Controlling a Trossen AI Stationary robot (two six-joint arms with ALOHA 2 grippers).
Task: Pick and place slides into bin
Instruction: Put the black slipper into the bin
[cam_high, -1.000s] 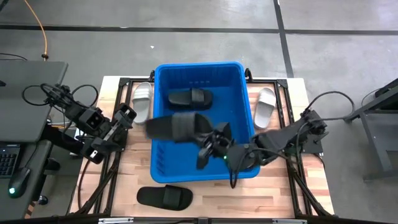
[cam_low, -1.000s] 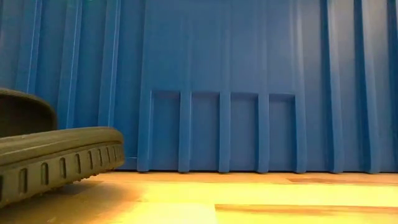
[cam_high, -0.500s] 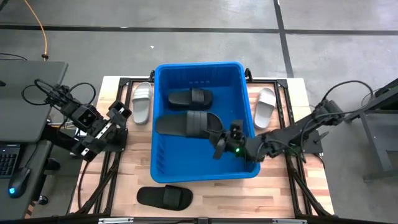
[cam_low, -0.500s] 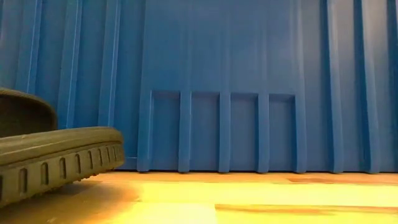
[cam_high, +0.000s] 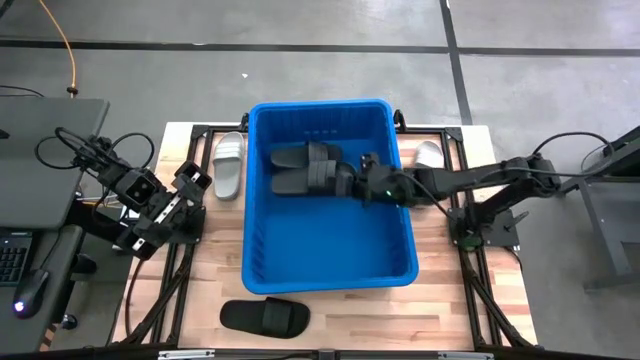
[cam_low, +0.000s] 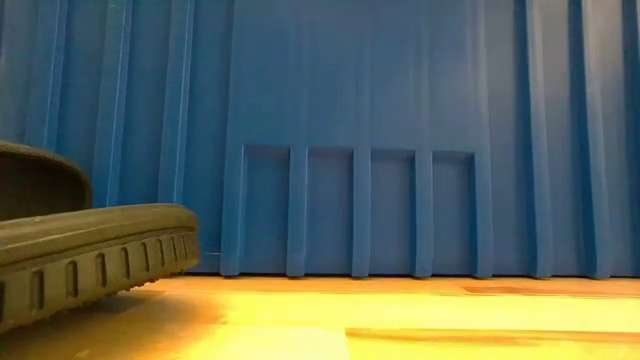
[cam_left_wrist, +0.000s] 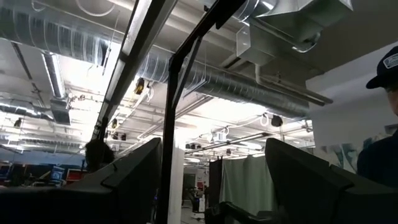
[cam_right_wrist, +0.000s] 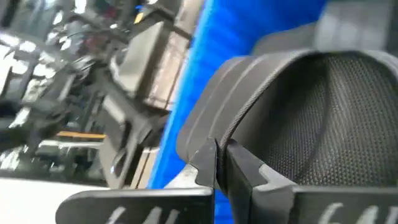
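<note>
Bin (cam_high: 262, 250): blue tub on the worktop (cam_high: 440, 310), long axis running from the near edge to the far edge.
Bin contents: two black slides at the far end, lying side by side and touching. The far slide (cam_high: 300, 154) lies flat, long axis across the bin. The held slide (cam_high: 312, 180) lies just nearer, long axis also across the bin.
Right claw (cam_high: 352, 184): inside the bin, pinched shut on the strap of the held slide; the right wrist view shows its fingers (cam_right_wrist: 239, 167) meeting on the strap edge.
Left claw (cam_high: 203, 183): parked at the left worktop edge, outside the bin, fingers apart, holding nothing.
Slides outside the bin: white slide (cam_high: 228, 165) left of the bin, long axis parallel to the bin wall. A second white slide (cam_high: 429, 153) right of the bin, partly hidden by the right arm. A black slide (cam_high: 264, 317) near the front edge, long axis across the worktop.
Low view: bin wall (cam_low: 400, 130) fills the frame; the black slide's sole (cam_low: 90, 255) is cut off at the frame edge.
Not determinable: toe direction of either slide in the bin.
</note>
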